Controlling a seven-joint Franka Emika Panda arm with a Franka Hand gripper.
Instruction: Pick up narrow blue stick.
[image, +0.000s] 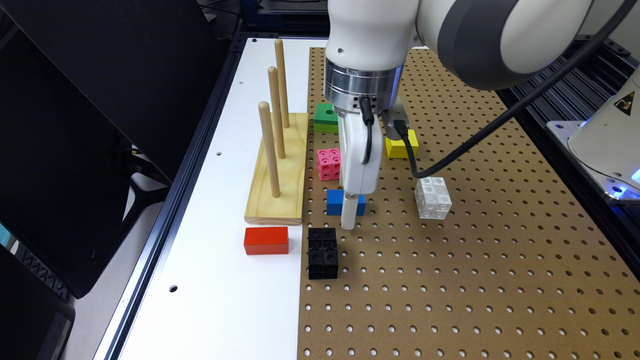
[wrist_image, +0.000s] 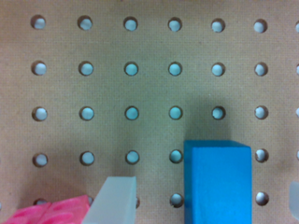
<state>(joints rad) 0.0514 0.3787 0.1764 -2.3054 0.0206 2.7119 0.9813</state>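
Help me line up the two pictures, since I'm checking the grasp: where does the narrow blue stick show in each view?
Exterior view: the narrow blue stick lies on the brown pegboard, partly behind the gripper, beside the wooden peg stand.
Wrist view: the narrow blue stick lies on the pegboard, between the two gripper fingers.
Shared landmark: the pink cube, close to the stick.

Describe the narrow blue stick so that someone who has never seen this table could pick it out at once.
Find the wooden base with three upright pegs, at the edge of the brown pegboard. Just to the exterior view's right of its near end, under the gripper, lies the narrow blue stick. It is smooth and solid blue; the same-shaped red block lies on the white board, and the pink and black cubes are studded.
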